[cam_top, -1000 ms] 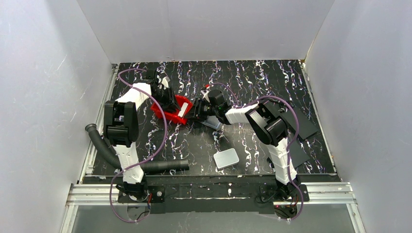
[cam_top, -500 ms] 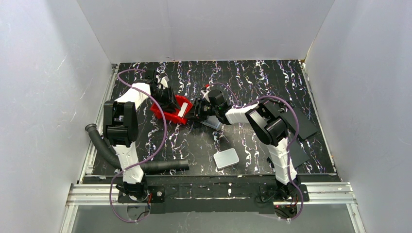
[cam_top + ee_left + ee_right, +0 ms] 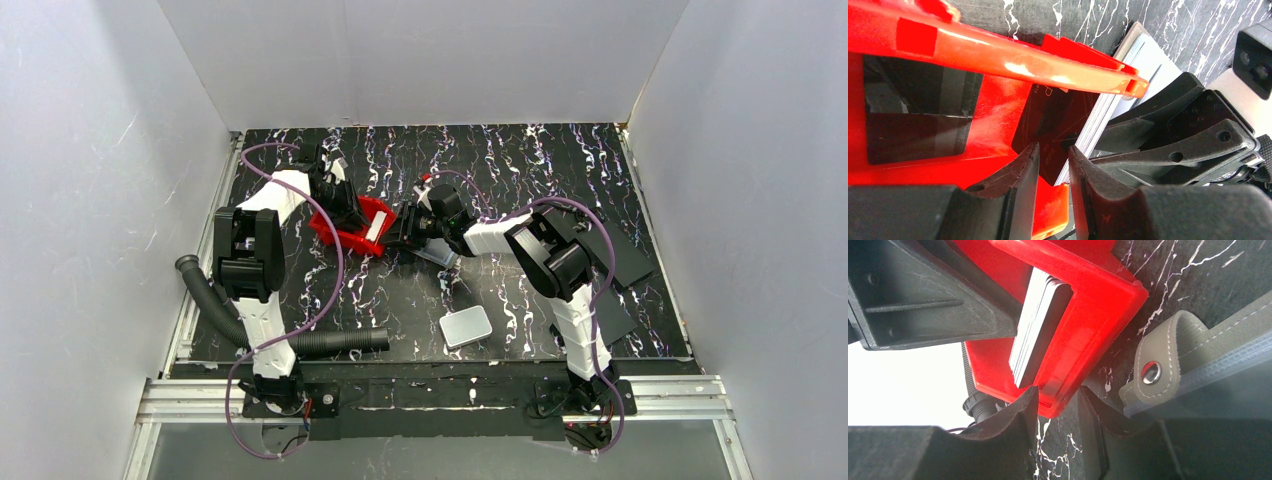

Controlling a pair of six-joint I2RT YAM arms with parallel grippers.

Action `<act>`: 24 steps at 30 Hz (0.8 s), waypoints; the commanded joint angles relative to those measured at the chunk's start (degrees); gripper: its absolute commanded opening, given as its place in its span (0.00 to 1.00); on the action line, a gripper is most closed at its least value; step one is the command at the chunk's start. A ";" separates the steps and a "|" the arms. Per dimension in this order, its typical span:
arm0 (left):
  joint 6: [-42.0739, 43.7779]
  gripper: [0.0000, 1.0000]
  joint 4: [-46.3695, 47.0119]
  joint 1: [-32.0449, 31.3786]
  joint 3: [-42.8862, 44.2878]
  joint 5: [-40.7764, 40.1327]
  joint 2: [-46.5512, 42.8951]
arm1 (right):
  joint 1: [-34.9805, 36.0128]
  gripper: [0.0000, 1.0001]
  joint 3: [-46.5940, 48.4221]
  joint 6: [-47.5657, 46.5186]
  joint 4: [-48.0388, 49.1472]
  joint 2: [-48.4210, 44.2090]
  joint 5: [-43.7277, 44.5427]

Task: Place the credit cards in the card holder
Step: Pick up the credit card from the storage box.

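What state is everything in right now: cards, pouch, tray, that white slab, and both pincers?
red tray: open-topped, holding a stack.
credit cards: stacked on edge inside it.
card holder: lying flat beside the tray, strap seemingly unsnapped.
left pincer: jaws narrowly apart at the stack's corner, grip unclear.
right pincer: astride the tray's edge, grip unclear.
white slab: lying flat, untouched.

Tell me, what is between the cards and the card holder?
The right wrist view shows the red tray's wall and a strip of black table between the cards and the card holder.
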 commanded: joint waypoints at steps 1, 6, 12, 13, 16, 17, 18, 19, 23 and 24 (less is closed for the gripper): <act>0.62 0.26 -2.01 0.20 1.68 -3.39 0.66 | -0.04 0.43 0.38 0.51 4.58 -0.93 -1.27; 1.10 0.25 -2.81 0.19 2.05 -5.85 0.26 | -0.04 0.43 0.49 0.50 4.48 -0.76 -1.28; 1.26 0.26 -2.89 0.20 2.38 -5.21 0.35 | -0.05 0.42 0.54 0.51 4.53 -0.71 -1.27; 1.28 0.28 -2.84 0.20 2.43 -4.72 0.30 | -0.05 0.42 0.45 0.50 4.55 -0.71 -1.34; 1.12 0.32 -2.54 0.21 2.75 -3.79 0.62 | -0.04 0.42 0.00 0.51 4.90 -0.88 -1.36; 0.92 0.33 -2.47 0.24 2.78 -3.62 0.64 | -0.04 0.42 -0.10 0.46 4.91 -0.92 -1.36; 0.70 0.33 -2.14 0.21 2.79 -3.39 0.57 | -0.04 0.42 -0.12 0.44 4.91 -0.84 -1.36; 0.61 0.34 -1.96 0.20 2.93 -2.71 0.55 | -0.04 0.42 -0.20 0.42 4.95 -0.80 -1.40; 0.64 0.43 -0.76 -0.02 2.69 0.96 0.56 | -0.09 0.42 0.13 0.62 5.11 -0.53 -1.53; 0.81 0.45 -0.62 -0.20 2.63 1.01 0.53 | -0.07 0.42 0.20 0.65 5.15 -0.53 -1.53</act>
